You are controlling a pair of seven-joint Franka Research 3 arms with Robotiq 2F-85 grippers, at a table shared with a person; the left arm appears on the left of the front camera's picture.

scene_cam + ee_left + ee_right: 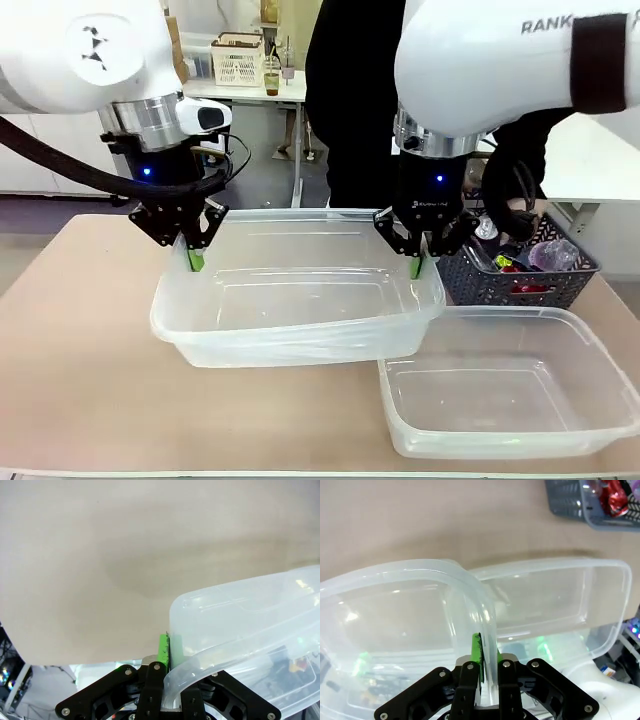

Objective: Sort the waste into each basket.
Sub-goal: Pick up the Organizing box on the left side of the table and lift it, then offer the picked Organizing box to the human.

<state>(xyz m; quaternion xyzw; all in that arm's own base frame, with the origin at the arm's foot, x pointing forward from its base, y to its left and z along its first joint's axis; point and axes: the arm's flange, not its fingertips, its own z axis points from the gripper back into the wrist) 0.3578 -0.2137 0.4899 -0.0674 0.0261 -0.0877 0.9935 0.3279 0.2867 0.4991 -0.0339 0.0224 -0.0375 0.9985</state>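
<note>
- Step in hand (judgement): a preparatory two-arm carry of a large clear tub (290, 348). No sorting had begun.
- The left claw (193, 255) was pinching the tub's rim at the tub's 10 o'clock corner, with one green pad outside the wall and the other inside.
- The right claw (418, 262) was pinching the opposite rim at the tub's 2 o'clock corner in the same manner.
- The tub was empty. Its 4 o'clock corner overlapped the rim of a second clear tub (500, 400), which sat on the worktop (80, 350) at 5 o'clock. The held tub appeared slightly raised, but contact with the worktop could not be confirmed.
- The waste lay in the dark lattice basket (480, 285) at 3 o'clock, just beside the right claw. A crushed red can (525, 288) and a clear bottle (555, 255) were visible in it.
- Next move (judgement): both arms needed to travel together, level and at fixed spacing. Uneven motion could flex the thin wall or pull the rim from a pinch. The path needed to clear the second tub's rim.
</note>
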